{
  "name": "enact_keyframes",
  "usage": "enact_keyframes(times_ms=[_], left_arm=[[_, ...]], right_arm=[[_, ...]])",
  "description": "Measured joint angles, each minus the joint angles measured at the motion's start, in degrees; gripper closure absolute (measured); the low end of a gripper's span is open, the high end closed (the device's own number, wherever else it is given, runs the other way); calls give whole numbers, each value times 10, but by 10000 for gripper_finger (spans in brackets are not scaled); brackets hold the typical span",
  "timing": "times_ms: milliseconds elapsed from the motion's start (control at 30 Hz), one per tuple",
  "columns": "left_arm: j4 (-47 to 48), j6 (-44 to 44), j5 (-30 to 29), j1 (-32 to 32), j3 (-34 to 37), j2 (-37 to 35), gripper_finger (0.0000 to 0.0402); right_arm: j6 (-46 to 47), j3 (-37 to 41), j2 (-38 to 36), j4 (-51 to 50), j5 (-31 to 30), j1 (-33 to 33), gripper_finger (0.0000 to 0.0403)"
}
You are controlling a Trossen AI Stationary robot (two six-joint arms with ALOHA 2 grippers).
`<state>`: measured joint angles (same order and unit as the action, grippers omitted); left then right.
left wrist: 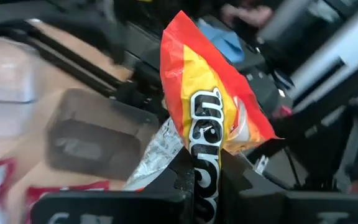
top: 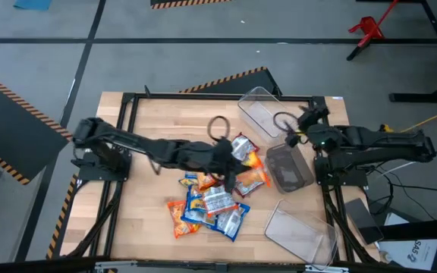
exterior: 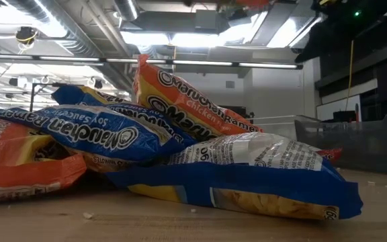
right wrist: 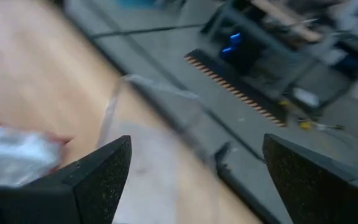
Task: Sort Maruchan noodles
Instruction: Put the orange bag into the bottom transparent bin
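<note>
A pile of Maruchan noodles packets [top: 211, 206], orange, blue and red with white, lies on the wooden table [top: 150, 121] near its front middle. The low view shows a blue packet [exterior: 247, 176] at the front of the pile and an orange one [exterior: 193, 102] leaning on it. My left gripper [top: 232, 174] reaches over the pile's far side and is shut on an orange packet [left wrist: 210, 112]. My right gripper [right wrist: 197, 180] stands open over a clear tub [top: 260, 110] at the far right and holds nothing. My left gripper pinches one end of the orange packet [left wrist: 205, 186] between its two fingers [left wrist: 182, 183]. It comes nearly level from the table's left. The packet sticks out ahead of the fingers toward the dark grey tub, crumpled, with its free end off the table.
A dark grey tub [top: 288, 168] stands right of the pile, and a second clear tub [top: 302, 231] lies at the near right corner. A red and white packet [top: 241, 146] lies beside the grey tub. Bare wood lies to the left of the pile.
</note>
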<state>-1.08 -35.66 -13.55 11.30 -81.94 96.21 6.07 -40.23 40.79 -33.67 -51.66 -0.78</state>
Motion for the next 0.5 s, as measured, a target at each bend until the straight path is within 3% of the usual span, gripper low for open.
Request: enact_keyframes(times_ms=[133, 500], left_arm=[[-2, 36, 42, -8, -62, 64, 387], [-114, 70, 137, -11, -190, 220, 388]], right_arm=[[18, 0, -67, 2, -66, 0, 52], [83, 0, -192, -17, -65, 0, 52]])
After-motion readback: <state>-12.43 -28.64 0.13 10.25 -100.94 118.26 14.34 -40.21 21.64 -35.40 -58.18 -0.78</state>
